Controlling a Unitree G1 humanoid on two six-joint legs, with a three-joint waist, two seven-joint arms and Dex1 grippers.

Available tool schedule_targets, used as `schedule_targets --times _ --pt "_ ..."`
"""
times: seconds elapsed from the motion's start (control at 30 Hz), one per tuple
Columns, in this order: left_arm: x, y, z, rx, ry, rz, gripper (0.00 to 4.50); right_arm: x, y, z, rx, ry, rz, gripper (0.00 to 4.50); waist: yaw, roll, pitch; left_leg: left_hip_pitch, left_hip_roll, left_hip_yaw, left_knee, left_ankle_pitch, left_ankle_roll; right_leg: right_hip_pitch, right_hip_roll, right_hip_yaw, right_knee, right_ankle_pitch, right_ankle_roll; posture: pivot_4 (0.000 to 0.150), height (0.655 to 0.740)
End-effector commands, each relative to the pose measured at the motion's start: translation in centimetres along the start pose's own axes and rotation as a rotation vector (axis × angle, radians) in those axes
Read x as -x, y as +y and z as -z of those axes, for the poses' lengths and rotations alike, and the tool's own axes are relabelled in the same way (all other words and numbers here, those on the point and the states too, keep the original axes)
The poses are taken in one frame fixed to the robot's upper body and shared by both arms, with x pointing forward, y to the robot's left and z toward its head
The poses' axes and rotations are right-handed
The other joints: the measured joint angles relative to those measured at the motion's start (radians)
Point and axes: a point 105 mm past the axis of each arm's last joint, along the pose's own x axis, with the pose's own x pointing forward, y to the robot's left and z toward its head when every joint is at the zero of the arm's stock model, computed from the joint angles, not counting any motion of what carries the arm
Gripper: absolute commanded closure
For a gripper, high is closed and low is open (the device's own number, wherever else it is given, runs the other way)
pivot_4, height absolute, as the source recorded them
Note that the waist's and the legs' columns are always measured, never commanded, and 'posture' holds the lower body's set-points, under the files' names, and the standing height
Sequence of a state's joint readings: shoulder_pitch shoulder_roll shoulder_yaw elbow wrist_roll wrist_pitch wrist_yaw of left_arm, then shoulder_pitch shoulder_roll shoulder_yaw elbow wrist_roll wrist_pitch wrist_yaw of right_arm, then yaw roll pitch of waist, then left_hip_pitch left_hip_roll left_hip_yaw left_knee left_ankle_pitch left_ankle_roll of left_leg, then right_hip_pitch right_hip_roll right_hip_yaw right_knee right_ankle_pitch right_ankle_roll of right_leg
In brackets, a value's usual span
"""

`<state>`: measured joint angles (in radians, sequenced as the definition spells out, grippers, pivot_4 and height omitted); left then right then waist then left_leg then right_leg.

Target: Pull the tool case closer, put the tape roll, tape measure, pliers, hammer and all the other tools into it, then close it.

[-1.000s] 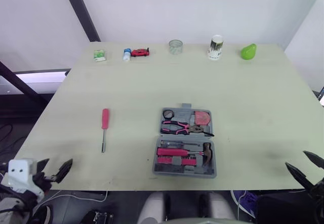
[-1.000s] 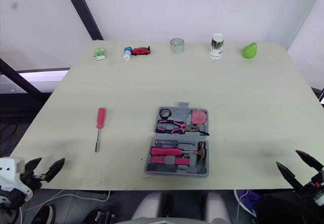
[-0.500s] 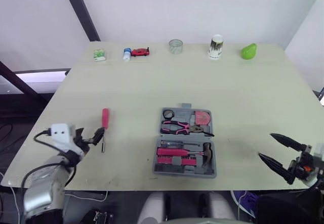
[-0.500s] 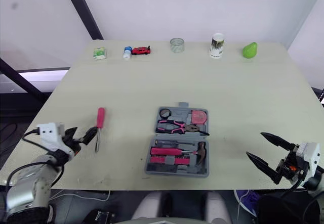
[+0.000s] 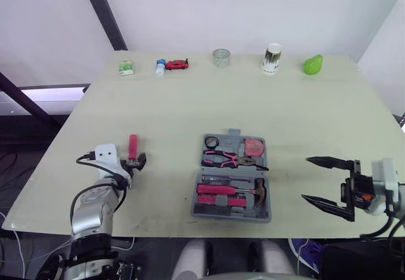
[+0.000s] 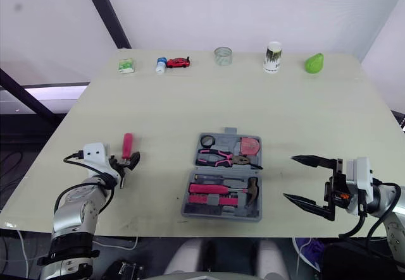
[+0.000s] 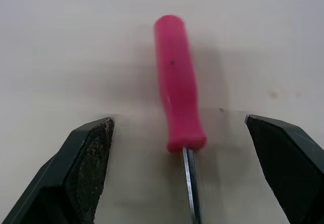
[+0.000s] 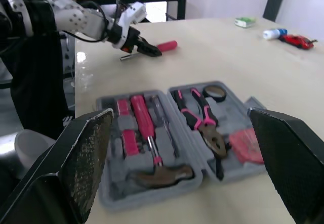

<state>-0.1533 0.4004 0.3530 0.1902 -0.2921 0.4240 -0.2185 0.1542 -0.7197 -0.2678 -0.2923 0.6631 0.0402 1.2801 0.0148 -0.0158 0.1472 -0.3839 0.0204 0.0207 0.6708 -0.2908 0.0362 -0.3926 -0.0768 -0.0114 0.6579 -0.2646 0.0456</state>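
To the left of the open tool case, well apart from it, the left gripper sits low on the table. Its jaws are wide, one finger on either side of a loose pink-handled screwdriver. In the wrist view there is bare table between each pad and the tool, just where the handle meets the metal shaft, so nothing is gripped. Far beyond the case and off to its left, along the table's back edge, lie a small green-and-white packet, a little bottle and a red toy car. The case itself lies flat with both halves showing. In the farther half are the tape roll, the pliers and the tape measure. The nearer half holds the hammer and a thin screwdriver and some pink bit holders. Straight past the case at the back edge stands a glass jar, and further right a cup and a green pear-shaped thing. To the right of the case, near but not touching it, the right gripper hangs with its jaws spread wide and empty, pointing toward the case.
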Motion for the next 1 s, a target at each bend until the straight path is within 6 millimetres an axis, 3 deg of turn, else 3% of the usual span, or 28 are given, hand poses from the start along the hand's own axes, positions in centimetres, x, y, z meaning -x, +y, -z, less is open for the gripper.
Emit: schedule_targets --times 0.03,0.13,0.33,0.4,0.53,0.67,1.0 --pt "-0.2 0.5 -0.2 -0.013 -0.013 -0.023 0.08 -0.2 -0.3 -0.2 0.012 -0.007 0.001 0.0 0.0 0.0 0.0 0.0 0.0 0.0 0.0 0.0 0.0 0.0 0.0 0.0 0.0 0.0 0.0 0.15 0.74" --pt "-0.8 0.4 0.0 -0.016 -0.001 -0.012 0.69 -0.4 -0.3 0.0 0.013 -0.011 0.005 0.0 0.001 0.0 0.0 0.0 0.0 -0.001 0.0 0.0 0.0 0.0 0.001 -0.001 0.001 0.0 0.0 0.15 0.74" --pt "-1.2 -0.7 0.3 -0.038 0.018 0.026 3.5 -0.6 -0.3 0.1 0.02 -0.009 0.012 0.0 0.001 0.0 0.0 0.001 0.0 -0.001 0.002 0.001 -0.001 0.001 0.005 -0.001 0.003 0.0 0.0 0.15 0.74" --pt "-1.0 -1.4 0.4 -0.055 0.019 0.052 4.08 -0.6 -0.2 0.1 0.021 -0.009 0.016 0.0 0.001 0.0 0.0 0.001 0.0 -0.001 0.002 0.001 -0.001 0.001 0.005 0.0 0.003 0.0 0.0 0.15 0.74" --pt "0.2 -3.2 0.3 -0.073 0.016 0.118 4.07 -0.6 -0.1 0.1 0.019 -0.01 0.022 0.0 0.001 0.0 0.0 0.001 0.0 -0.001 0.002 0.001 -0.001 0.001 0.001 0.0 0.003 0.0 0.0 0.15 0.74" --pt "3.2 -5.6 1.5 -0.098 0.055 0.219 4.07 -0.6 0.0 0.0 0.02 -0.012 0.028 0.0 -0.003 0.0 0.0 0.001 0.0 -0.001 0.001 0.001 -0.001 0.001 -0.001 0.001 0.002 0.0 0.0 0.15 0.74" --pt "8.8 -8.6 4.0 -0.121 0.124 0.297 4.07 -1.0 0.0 0.0 0.014 -0.013 0.015 0.0 0.0 0.0 0.0 0.001 0.001 -0.001 0.001 0.0 -0.001 0.001 -0.002 0.001 0.001 0.0 0.0 0.15 0.74"
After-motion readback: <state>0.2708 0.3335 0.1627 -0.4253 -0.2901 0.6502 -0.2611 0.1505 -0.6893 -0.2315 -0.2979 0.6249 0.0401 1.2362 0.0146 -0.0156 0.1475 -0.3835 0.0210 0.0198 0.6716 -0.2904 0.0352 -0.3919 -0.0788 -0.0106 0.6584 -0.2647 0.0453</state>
